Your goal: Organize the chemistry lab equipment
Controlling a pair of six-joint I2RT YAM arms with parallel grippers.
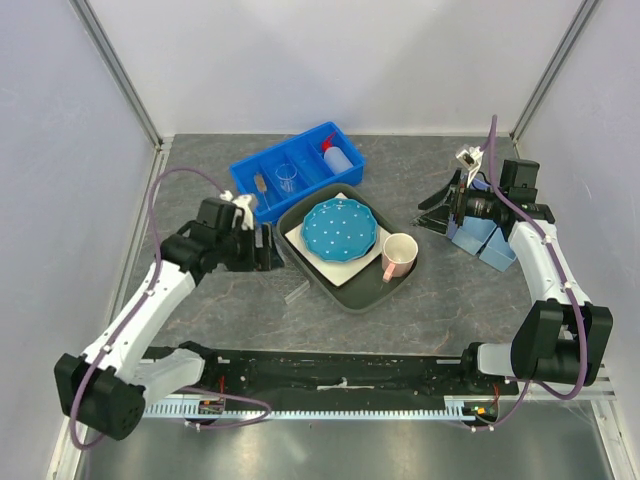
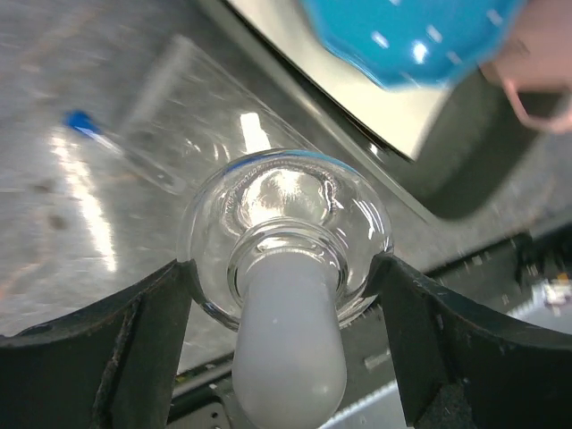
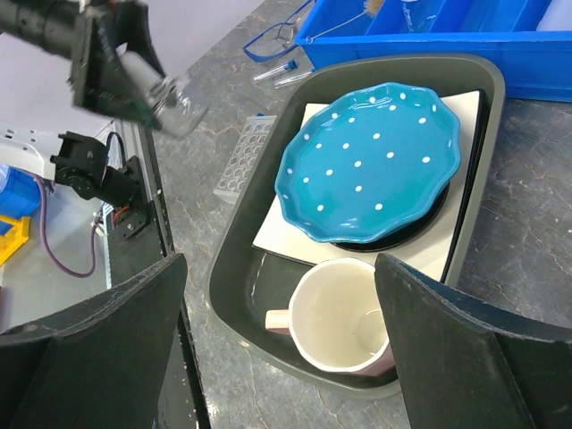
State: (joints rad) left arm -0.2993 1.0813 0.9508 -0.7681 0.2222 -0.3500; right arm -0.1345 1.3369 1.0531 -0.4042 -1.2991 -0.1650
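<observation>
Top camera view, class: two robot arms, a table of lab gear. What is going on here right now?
The left gripper holds a round glass flask by its bulb, lifted above the table beside the grey tray. The right gripper is open and empty, off to the tray's right, facing the pink mug that sits next to the blue dotted plate. The blue bin behind holds a squeeze bottle; a clear rack and goggles lie on the table.
</observation>
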